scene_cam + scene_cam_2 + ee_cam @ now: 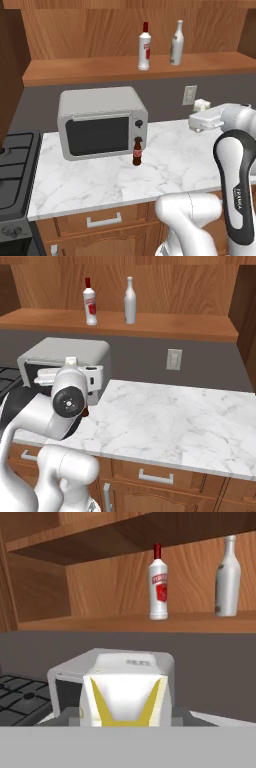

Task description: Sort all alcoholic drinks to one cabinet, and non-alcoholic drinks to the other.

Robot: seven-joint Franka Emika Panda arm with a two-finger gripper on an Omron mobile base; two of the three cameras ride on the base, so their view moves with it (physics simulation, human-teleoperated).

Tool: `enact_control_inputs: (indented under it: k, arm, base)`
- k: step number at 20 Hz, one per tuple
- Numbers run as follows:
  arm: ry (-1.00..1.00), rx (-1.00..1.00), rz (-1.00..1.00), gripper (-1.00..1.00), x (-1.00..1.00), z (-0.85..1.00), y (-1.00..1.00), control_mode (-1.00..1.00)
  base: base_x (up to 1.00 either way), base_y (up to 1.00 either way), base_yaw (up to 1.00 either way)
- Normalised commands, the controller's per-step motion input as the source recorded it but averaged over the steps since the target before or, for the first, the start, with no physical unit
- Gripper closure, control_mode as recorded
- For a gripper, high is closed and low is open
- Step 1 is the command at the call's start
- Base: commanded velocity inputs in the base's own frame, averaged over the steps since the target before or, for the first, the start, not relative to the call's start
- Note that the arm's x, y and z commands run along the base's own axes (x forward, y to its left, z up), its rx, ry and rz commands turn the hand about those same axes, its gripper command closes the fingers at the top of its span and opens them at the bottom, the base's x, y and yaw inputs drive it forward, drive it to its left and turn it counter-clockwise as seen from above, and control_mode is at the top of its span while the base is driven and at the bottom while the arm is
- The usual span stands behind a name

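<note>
Held close before us: cream carton (125,692), gripped by our hand (201,106) above the marble surface (170,165) | cola bottle (137,151) stands on surface just beside microwave (100,122) | red-capped white bottle (144,47) and plain pale bottle (176,44) upright on wooden shelf (100,70), apart | finger contact partly hidden; it seems firm.

Cola bottle (85,412) mostly hidden behind the arm; carton's (123,694) lower part cut off; bottle labels unreadable.
</note>
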Motion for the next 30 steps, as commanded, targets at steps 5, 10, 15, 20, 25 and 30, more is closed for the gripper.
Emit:
enact_control_inputs:
  k: [5,10,15,20,25,30]
  arm:
    - [0.02,0.0,0.0,1.0,0.0,0.0,0.0,1.0]
    - [0.0,0.0,0.0,1.0,0.0,0.0,0.0,1.0]
    - [0.0,0.0,0.0,1.0,0.0,0.0,0.0,1.0]
    - [0.0,0.0,0.0,1.0,0.0,0.0,0.0,1.0]
    - [0.0,0.0,0.0,1.0,0.0,0.0,0.0,1.0]
    - [0.0,0.0,0.0,1.0,0.0,0.0,0.0,1.0]
  base:
    - [0.0,0.0,0.0]
    - [-0.5,-0.12,0.0]
    - [-0.83,-0.21,0.0]
    - [-0.85,-0.2,0.0]
    - [-0.78,-0.15,0.0]
    - [-0.54,-0.08,0.0]
